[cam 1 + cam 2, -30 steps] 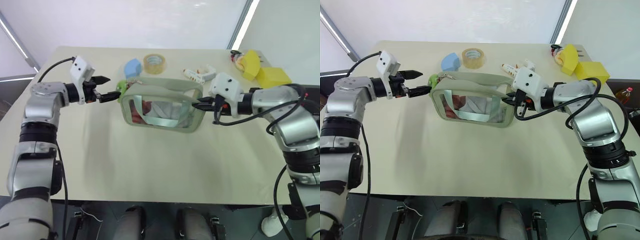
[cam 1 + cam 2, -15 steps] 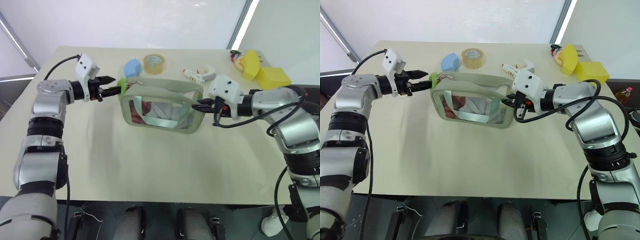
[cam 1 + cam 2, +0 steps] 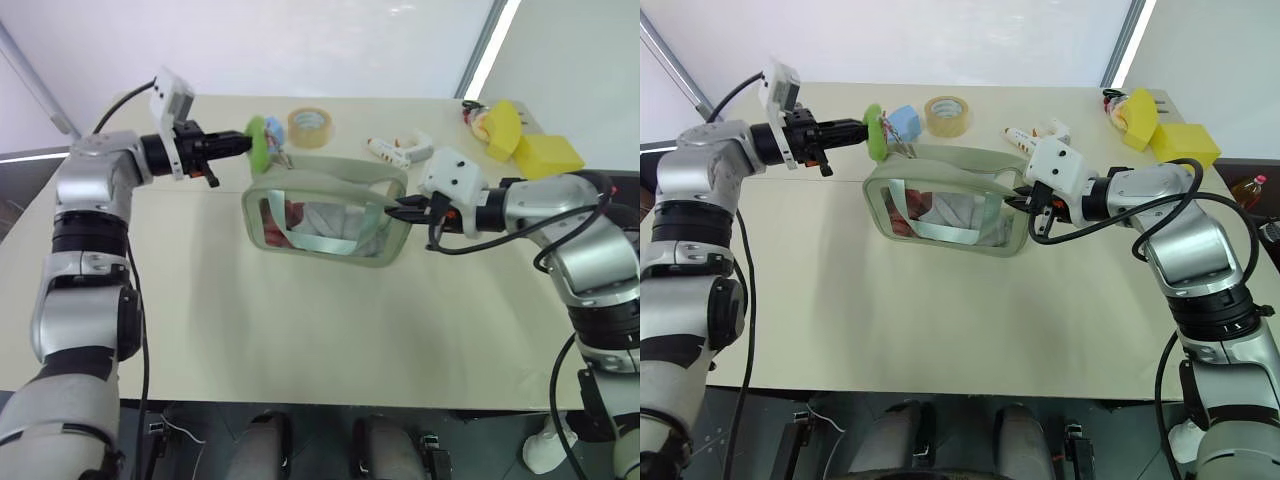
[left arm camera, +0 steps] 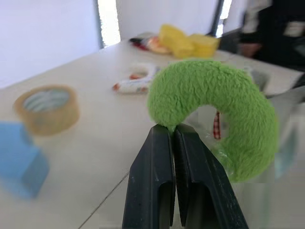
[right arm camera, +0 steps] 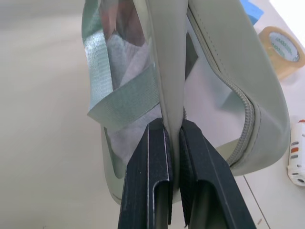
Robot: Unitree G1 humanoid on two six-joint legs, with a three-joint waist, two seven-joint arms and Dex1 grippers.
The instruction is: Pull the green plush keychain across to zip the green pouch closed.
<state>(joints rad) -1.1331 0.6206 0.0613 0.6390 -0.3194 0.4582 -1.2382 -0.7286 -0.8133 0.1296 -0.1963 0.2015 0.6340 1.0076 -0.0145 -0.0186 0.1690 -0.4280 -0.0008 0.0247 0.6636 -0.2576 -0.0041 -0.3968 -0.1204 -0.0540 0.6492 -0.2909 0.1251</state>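
Left eye view: both grippers clamped, one on the plush, one on the pouch.

The left gripper point(image 3: 243, 146) has its fingers pinched together on one end of the green plush keychain point(image 3: 259, 143), which is held off the table point(image 3: 300, 330) just above the left top corner of the green pouch point(image 3: 325, 216), its thin chain barely visible running down to the zipper. The right gripper point(image 3: 392, 211) is closed on the pouch's right edge, the wall squeezed between its fingers point(image 5: 157, 181). The pouch stands upright near the table's middle, with bare tabletop in front of it and to both sides. Behind it, close by, lie a blue wedge point(image 3: 904, 123), half hidden by the plush, a tape roll point(image 3: 311, 127) and a small white tube point(image 3: 386, 151); yellow blocks point(image 3: 530, 140) sit at the far right corner, partly over the edge.
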